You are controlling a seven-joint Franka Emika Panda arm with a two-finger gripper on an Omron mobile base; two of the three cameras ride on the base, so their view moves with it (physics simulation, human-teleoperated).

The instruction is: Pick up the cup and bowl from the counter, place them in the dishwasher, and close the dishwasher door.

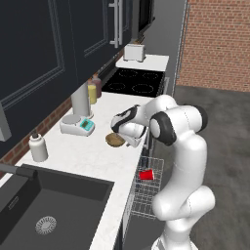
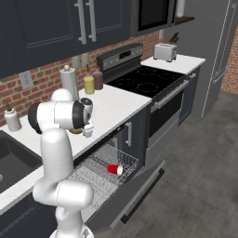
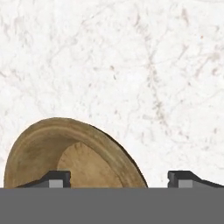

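One cup [image 1: 146,175], bright red, lying on its side in the grey wire rack [image 1: 144,188] of the dishwasher [image 2: 108,173], pulled out over the lowered dishwasher door [image 2: 135,193]. One bowl [image 1: 115,140], tan wood, sitting upright on the white counter [image 1: 83,156] near its front edge, just left of the robot's hand. One gripper [image 3: 119,179] poised directly above the counter, two dark fingertips [image 3: 56,179] spread apart, one tip over the bowl's inside and the other over bare marble to its right; holding nothing. Further along the counter: one white bottle [image 1: 37,147] beside one black sink [image 1: 46,215], one kitchen scale [image 1: 77,125], one paper towel roll, one yellow jar [image 1: 92,93] and one dark red jar [image 1: 97,85]. Beyond, one black stove [image 1: 133,81] and one toaster [image 1: 134,52] at the far end.
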